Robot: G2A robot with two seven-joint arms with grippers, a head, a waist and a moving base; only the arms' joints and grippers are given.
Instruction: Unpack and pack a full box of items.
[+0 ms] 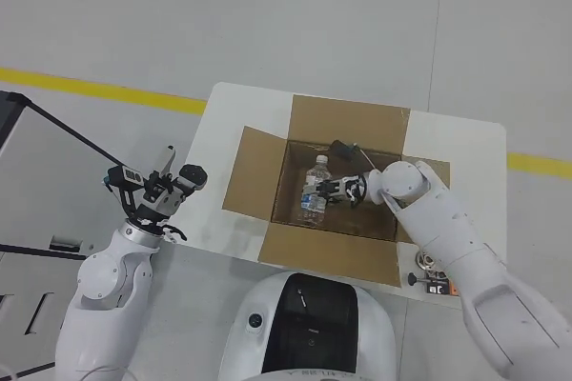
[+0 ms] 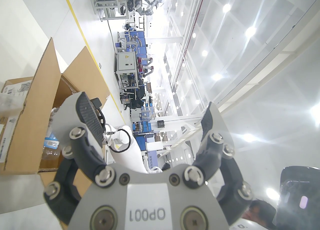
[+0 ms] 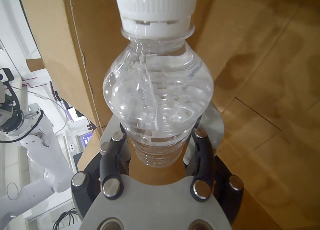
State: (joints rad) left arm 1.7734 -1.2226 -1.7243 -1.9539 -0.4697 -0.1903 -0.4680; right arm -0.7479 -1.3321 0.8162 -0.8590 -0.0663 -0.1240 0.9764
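While the right gripper [image 3: 160, 138] is clamped round the bottle [image 3: 157, 86] inside the box [image 1: 253, 171], the left gripper [image 2: 147, 116] sits off to the side, jaws wide apart.

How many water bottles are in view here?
1. The water bottle is inside the cardboard box, held by the right claw. The box walls may hide others.

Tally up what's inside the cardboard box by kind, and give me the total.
water bottle, held by the right gripper: 1
Total: 1
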